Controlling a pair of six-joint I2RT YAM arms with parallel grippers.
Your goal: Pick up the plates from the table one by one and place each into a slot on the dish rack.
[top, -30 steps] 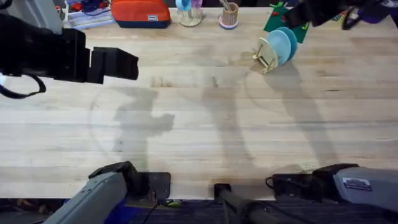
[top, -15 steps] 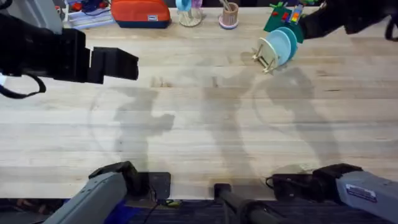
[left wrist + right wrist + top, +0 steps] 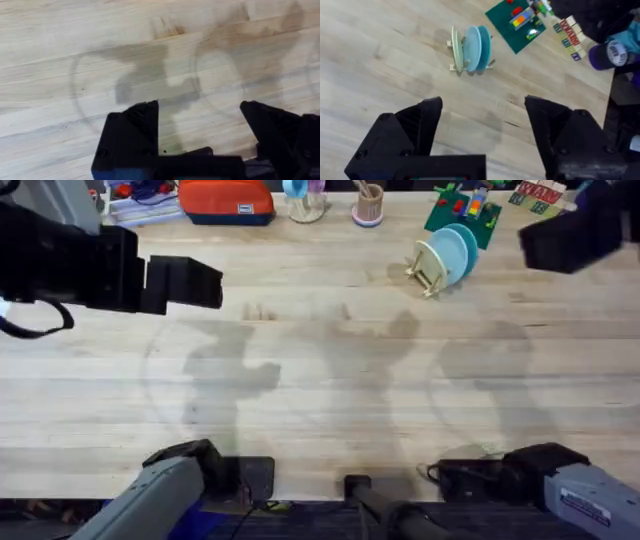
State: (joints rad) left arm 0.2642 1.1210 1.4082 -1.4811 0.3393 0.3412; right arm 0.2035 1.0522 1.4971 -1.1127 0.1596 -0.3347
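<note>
Right gripper (image 3: 482,135): fingers spread wide and empty, poised above bare planks with the dish rack in sight beyond them; in the overhead view the arm hangs over the tabletop's far right corner.
Left gripper (image 3: 200,135): fingers likewise spread, holding nothing, over bare wood crossed by shadows near the tabletop's left edge.
Dish rack (image 3: 456,55): a small light-wood peg rack standing near the tabletop's far edge, right of centre (image 3: 428,270), just beside a green board of coloured blocks (image 3: 517,22).
Plates (image 3: 472,49): three stand upright on edge in the rack's slots, one cream-yellow and one light blue and one darker teal, close together.
Table (image 3: 330,390): long pale planks; no plate lies loose on them in any view.
Progress: judging by the bare planks and the empty grippers, every plate in sight is racked and the placing looks finished; nothing appears left to pick up.
Count: one rack, three plates, two grippers, one block board.
</note>
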